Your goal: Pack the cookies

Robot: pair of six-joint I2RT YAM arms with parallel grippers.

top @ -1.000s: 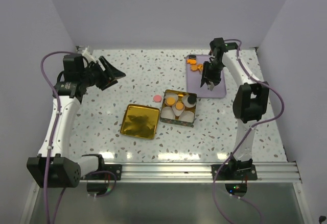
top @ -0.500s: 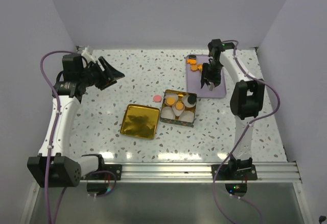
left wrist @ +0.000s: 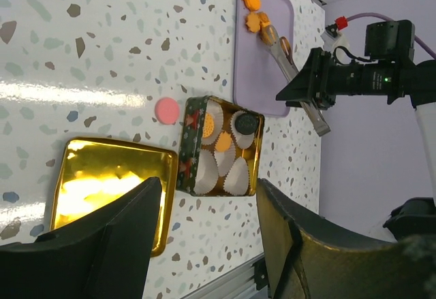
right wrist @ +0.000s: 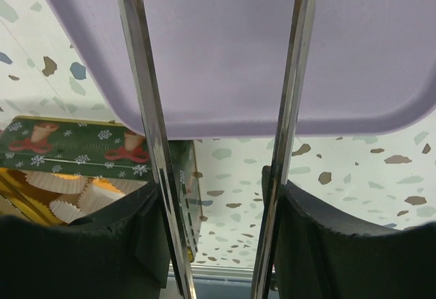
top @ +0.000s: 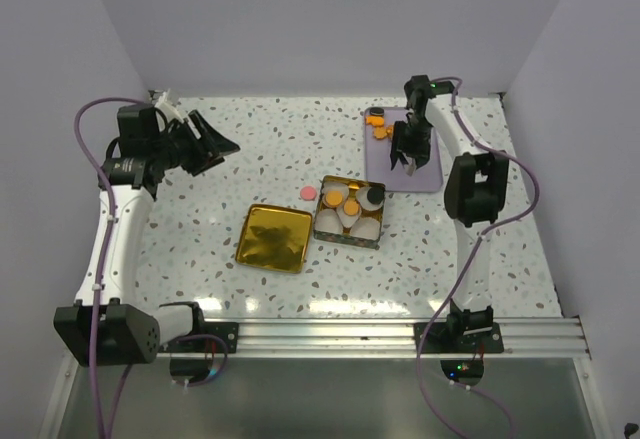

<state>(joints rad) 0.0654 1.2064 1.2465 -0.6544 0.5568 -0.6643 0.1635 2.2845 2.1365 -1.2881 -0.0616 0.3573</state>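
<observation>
orange cookies (top: 380,131) on tray (top: 425,174) unpacked, some in tin (top: 347,236), pink one (top: 309,193) loose; left gripper (top: 222,142), right gripper (top: 410,166) apart.

A robotics lab booth: plain lilac walls (top: 300,29) box in a speckled counter (top: 280,139); cabled arms (top: 112,234) bolt onto an aluminium rail (top: 330,335).
</observation>
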